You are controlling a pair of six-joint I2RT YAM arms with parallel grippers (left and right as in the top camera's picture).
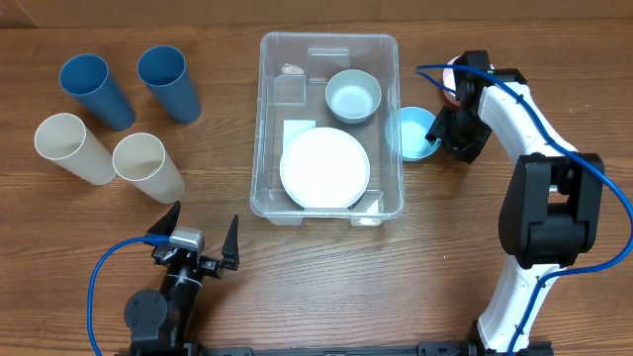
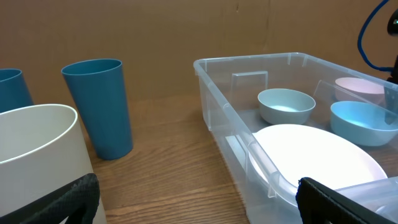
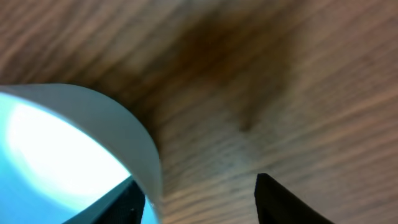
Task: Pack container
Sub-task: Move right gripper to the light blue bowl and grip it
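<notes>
The container (image 1: 265,119) is a large clear bin at the table's middle; it also shows in the left wrist view (image 2: 249,59). Inside lie a white plate (image 1: 324,168) and a pale grey-blue bowl (image 1: 353,96). A light blue bowl (image 1: 413,136) stands on the table just outside the bin's right wall. My right gripper (image 1: 442,129) is open and straddles that bowl's right rim (image 3: 93,137), with one finger inside and one outside (image 3: 199,202). My left gripper (image 1: 198,242) is open and empty near the front edge, left of the bin (image 2: 196,205).
Two blue cups (image 1: 96,89) (image 1: 168,82) and two cream cups (image 1: 74,148) (image 1: 148,166) stand at the left. A pink bowl (image 1: 453,74) sits behind the right arm. Blue cables run along both arms.
</notes>
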